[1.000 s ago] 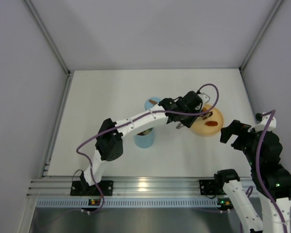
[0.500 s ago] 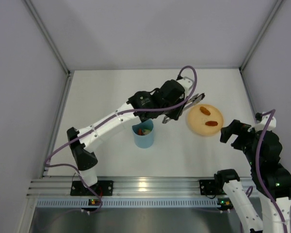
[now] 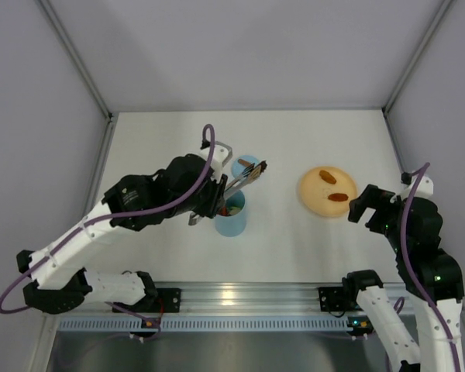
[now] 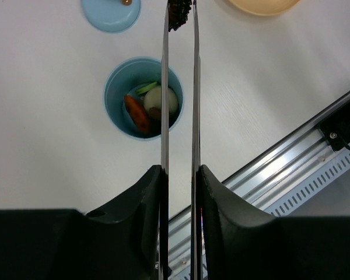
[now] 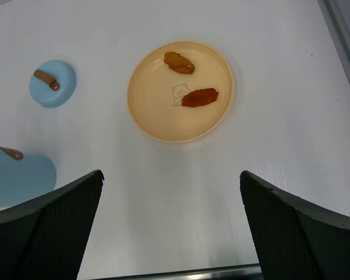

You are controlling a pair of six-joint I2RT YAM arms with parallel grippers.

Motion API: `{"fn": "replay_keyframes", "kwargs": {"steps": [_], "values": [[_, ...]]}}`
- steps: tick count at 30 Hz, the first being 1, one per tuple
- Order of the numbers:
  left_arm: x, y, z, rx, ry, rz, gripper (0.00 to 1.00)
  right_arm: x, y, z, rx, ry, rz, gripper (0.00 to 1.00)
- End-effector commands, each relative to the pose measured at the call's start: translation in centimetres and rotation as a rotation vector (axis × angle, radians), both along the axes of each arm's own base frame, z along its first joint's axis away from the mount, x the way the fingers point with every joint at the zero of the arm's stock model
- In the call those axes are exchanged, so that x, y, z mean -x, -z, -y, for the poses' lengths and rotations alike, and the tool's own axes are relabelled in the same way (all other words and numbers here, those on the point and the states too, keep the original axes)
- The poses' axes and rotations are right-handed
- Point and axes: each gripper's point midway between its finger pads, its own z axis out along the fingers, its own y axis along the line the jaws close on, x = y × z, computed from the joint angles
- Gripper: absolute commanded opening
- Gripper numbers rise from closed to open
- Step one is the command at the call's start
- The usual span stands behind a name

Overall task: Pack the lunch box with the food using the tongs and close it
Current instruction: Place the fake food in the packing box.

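Observation:
My left gripper is shut on the slim silvery tongs. The tongs pinch a dark brown piece of food at their far tip. Their arms cross above the open light blue lunch box, which holds an orange piece, a pale round piece and something green. The tip reaches past the tub towards the blue lid. Two brown-orange pieces lie on the orange-yellow plate. My right gripper hangs open beside the plate, holding nothing.
The white table is walled by grey panels on three sides. An aluminium rail carrying both arm bases runs along the near edge. The lid lies flat just behind the tub, handle up.
The left arm has swung left from the plate to above the tub, carrying the tongs with the dark piece. The right arm has shifted slightly.

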Motion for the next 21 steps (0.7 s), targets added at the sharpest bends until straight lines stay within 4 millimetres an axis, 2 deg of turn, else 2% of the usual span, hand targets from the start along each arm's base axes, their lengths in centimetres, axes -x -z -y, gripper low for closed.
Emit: {"fn": "replay_keyframes", "kwargs": {"steps": [1,6,15,19,21], "values": [[1.2,1.1,-2.9,-0.033,-0.045,-0.028,0.20,-1.5,-1.2,0.0,-0.007,0.011,0.051,1.00],[2.8,1.9,-5.4,-0.028,-0.068,-0.049,0.20,-1.6,-1.3,-0.1,-0.013,0.007,0.052,0.99],[4.4,3.2,-7.3,-0.028,-0.069,-0.087,0.20,-1.6,-0.8,0.0,-0.010,0.011,0.041,0.99],[4.8,4.0,-7.6,-0.053,-0.067,-0.109,0.24,-1.6,-0.6,0.0,-0.011,0.012,0.041,1.00],[4.9,4.0,-7.6,-0.051,-0.065,-0.113,0.29,-1.6,-0.6,-0.1,-0.014,0.009,0.041,0.99]]}}
